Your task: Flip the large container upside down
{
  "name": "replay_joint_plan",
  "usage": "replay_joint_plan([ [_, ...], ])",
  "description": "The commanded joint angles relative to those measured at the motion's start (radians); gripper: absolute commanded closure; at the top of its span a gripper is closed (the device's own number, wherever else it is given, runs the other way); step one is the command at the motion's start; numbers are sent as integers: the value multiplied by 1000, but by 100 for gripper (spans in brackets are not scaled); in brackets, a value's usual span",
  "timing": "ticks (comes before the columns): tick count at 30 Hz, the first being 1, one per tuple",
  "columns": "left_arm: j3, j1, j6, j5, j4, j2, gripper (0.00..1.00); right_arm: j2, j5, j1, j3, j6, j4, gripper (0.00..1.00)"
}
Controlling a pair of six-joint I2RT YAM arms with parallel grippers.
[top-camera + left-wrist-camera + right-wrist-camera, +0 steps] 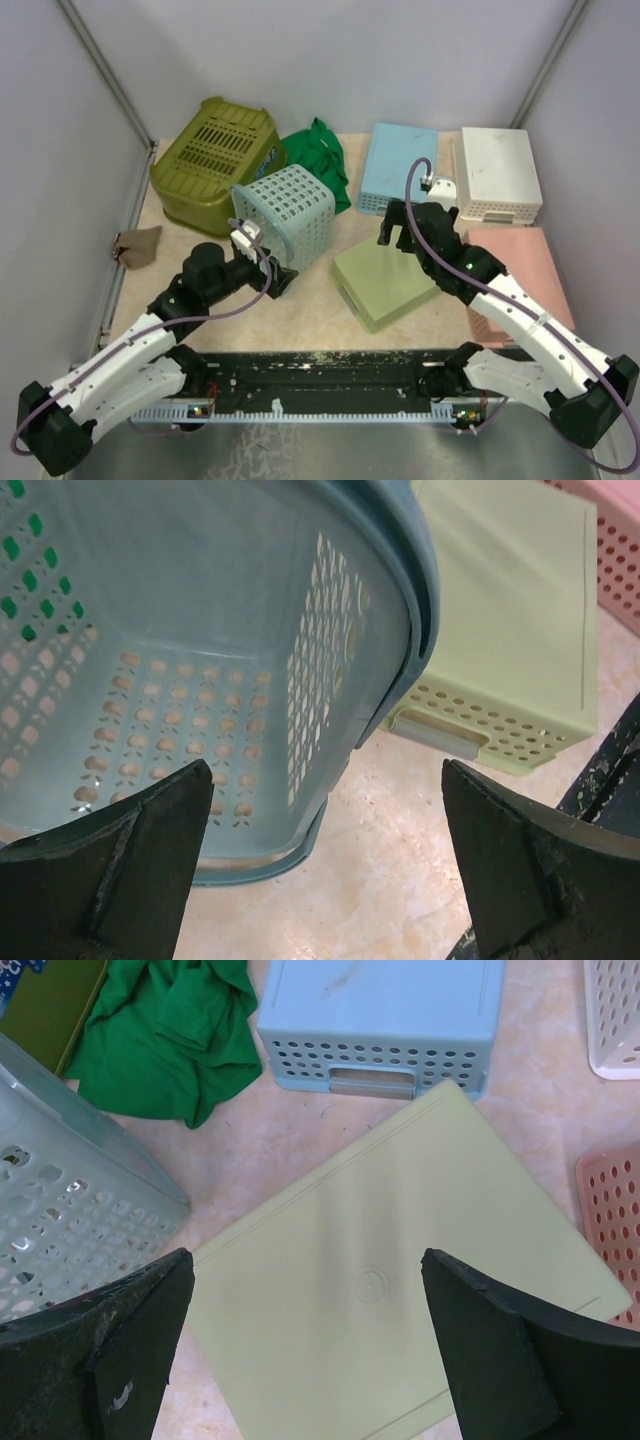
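Left wrist view: left gripper point(325, 780), arm extended low, jaws spread empty, faces the tipped blue basket's point(200, 630) interior, partly seen from overhead.

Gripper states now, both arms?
Left gripper: open, empty, at the pale blue perforated plastic basket.
Right gripper: open, empty, over the pale green flat plastic bin.

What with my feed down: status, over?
Left tool open at mouth of teal basket. Right tool open above green bin. Basket on its side, not flipped. Bin close beside.
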Motion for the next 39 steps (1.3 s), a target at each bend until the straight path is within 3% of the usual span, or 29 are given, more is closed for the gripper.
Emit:
replay_joint_plan([
  [1,21,-29,27,17,64,53,0,-35,29,-7,23,-8,10,4],
  [8,-56,-78,-22,-107,288,121,10,-38,26,-7,20,-6,9,4],
  [17,-73,-103,-26,-126,349,198,20,-47,33,-7,13,-8,2,4],
  [23,-131,-103,-82,-240,423,194,29,-48,31,-7,12,-6,6,4],
  [27,-160,-103,-84,-237,464,211,36,-50,27,-7,11,-5,3,4],
  [34,-170,-103,-135,-214,537,273,37,-51,22,-7,4,-2,5,4],
  [39,-138,-103,-174,-214,560,322,45,-51,21,-7,13,-4,0,4],
])
